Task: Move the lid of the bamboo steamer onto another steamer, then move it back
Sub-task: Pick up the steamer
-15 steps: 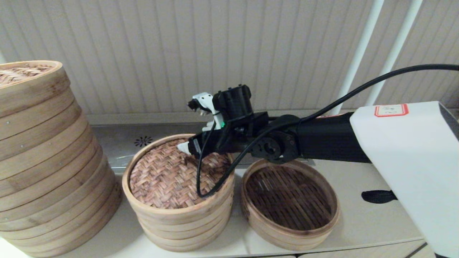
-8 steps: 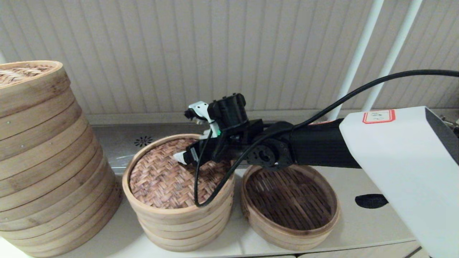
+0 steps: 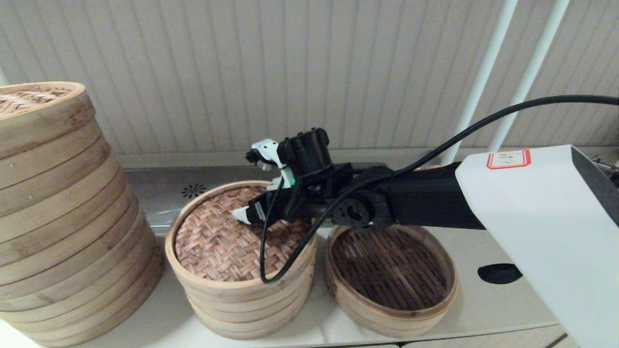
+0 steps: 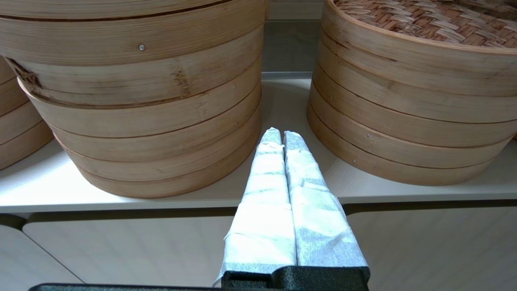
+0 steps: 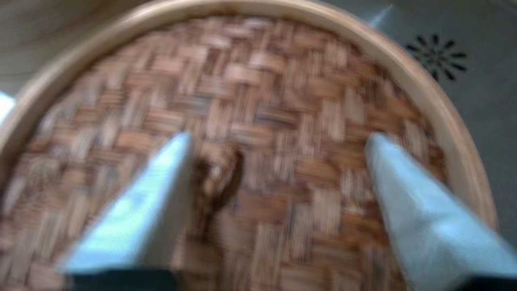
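The bamboo steamer lid (image 3: pixel 217 244), reddish-brown herringbone weave in a pale hoop, lies on top of the middle several-tier stack (image 3: pixel 242 304). My right gripper (image 3: pixel 251 183) hovers open just over the lid's far half, one finger near its centre and one toward its back rim. In the right wrist view the lid (image 5: pixel 282 93) fills the picture, the right gripper (image 5: pixel 278 136) spread wide, with a small brown knob (image 5: pixel 218 173) beside one finger. The other steamer (image 3: pixel 391 275), low with a dark slatted floor, stands empty to the right. My left gripper (image 4: pixel 282 135) is shut, parked in front of the counter.
A very tall, wide bamboo stack (image 3: pixel 58 217) with a paler woven lid fills the left side. Behind the steamers lies a grey metal strip with a small vent pattern (image 3: pixel 193 190). A black oval part of my right arm shows over the counter at the right. A slatted wall stands behind.
My right arm has slid left and a little lower over the lid, its gripper still open. The lid, both steamers and the left arm have not moved.
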{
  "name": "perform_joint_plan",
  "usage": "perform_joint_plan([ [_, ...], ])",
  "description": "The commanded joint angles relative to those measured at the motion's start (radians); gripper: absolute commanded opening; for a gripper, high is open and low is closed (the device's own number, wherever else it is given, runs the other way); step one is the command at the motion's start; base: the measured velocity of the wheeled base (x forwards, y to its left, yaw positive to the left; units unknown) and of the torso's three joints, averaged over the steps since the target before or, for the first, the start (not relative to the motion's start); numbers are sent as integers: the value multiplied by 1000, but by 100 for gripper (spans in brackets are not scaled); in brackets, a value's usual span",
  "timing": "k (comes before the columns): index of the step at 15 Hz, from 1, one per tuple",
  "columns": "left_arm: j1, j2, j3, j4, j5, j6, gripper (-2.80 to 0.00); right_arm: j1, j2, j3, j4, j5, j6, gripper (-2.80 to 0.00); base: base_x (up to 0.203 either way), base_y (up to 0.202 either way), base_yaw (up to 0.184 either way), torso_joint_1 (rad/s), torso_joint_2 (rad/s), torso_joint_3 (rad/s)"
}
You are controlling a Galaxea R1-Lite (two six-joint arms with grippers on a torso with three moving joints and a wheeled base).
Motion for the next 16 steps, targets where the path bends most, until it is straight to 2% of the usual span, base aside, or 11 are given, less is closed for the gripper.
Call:
perform_joint_plan([
  [1, 0, 2, 0, 0, 0, 1, -280, 4, -2, 5, 0, 1, -2, -280, 0, 0, 0, 0, 0, 0],
  [5, 0, 2, 0, 1, 0, -1, -280, 29, 17, 15, 1, 1, -7, -280, 0, 0, 0, 0, 0, 0],
  [16, 0, 2, 0, 1, 0, -1, -280, 28, -15, 9, 1, -1, -1, -280, 0, 0, 0, 0, 0, 0],
])
